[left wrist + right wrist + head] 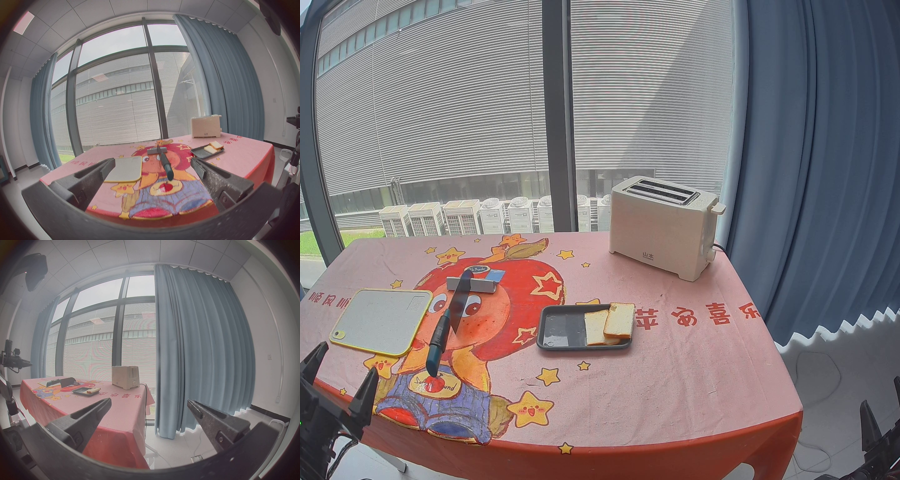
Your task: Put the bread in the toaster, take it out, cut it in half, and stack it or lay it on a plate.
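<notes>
1. Lying on the right half of a dark tray [561, 331] near the middle of the table [687, 381], the two slices of bread [609, 324] overlap, the right slice resting partly on the left one.
2. The toaster [661, 228] stands near the table's far right corner, behind the tray and apart from it, its two slots facing up.
3. The left gripper [342, 367] hangs at the table's near left corner, just off the edge, its fingers spread wide. The bread lies well apart from it, ahead and to its right, beyond the knife [447, 325].
4. The right gripper [149, 402] hangs off the table's near right corner, above the floor, its fingers also spread wide. The bread lies well apart from it, ahead and to its left.
5. The knife lies between the cutting board [381, 320] and the tray, its blade propped on a small grey rest [476, 285] and its teal handle pointing toward the robot.
6. The cutting board lies flat on the table's left side, ahead of the left gripper.
</notes>
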